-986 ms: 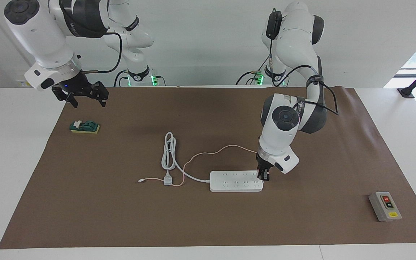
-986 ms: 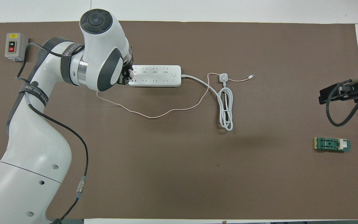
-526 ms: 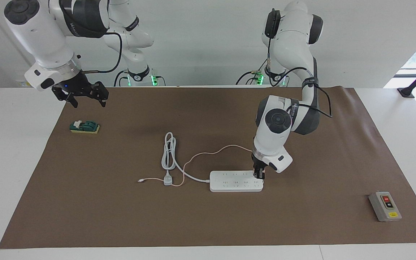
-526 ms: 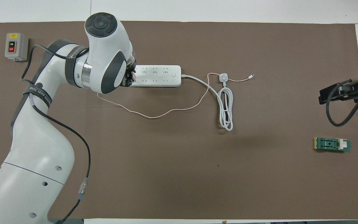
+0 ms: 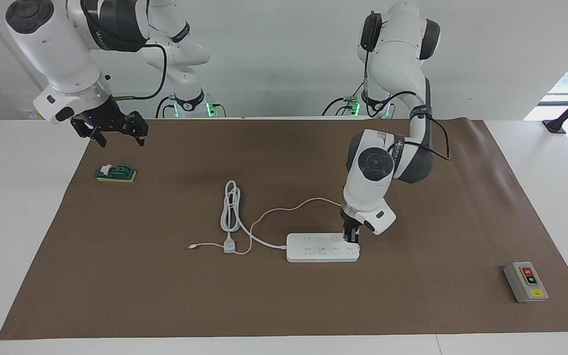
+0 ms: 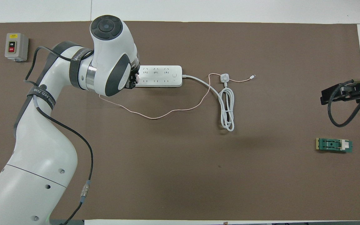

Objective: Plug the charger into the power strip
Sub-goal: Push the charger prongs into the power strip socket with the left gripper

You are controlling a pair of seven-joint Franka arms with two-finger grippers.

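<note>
Your left gripper (image 5: 351, 238), clamped on the charger (image 6: 135, 77), sits at the strip's (image 5: 322, 248) end. Next, I'd say, line up the prongs and press down. The right gripper (image 5: 115, 129), fingers apart, waits above the mat's (image 5: 284, 301) side edge.

This is a robotics lab. Two white arms (image 5: 377, 177) are mounted at one long edge of a white table (image 5: 22, 207), against a bare white wall, with green status lights (image 5: 209, 107) glowing at their bases. A brown mat (image 5: 284, 296) covers most of the tabletop as a work surface. Small test items sit spaced out on it: a power strip (image 5: 322, 248) mid-table, a grey switch box (image 5: 525, 282) near one corner, and a green part (image 5: 115, 173) near another.
</note>
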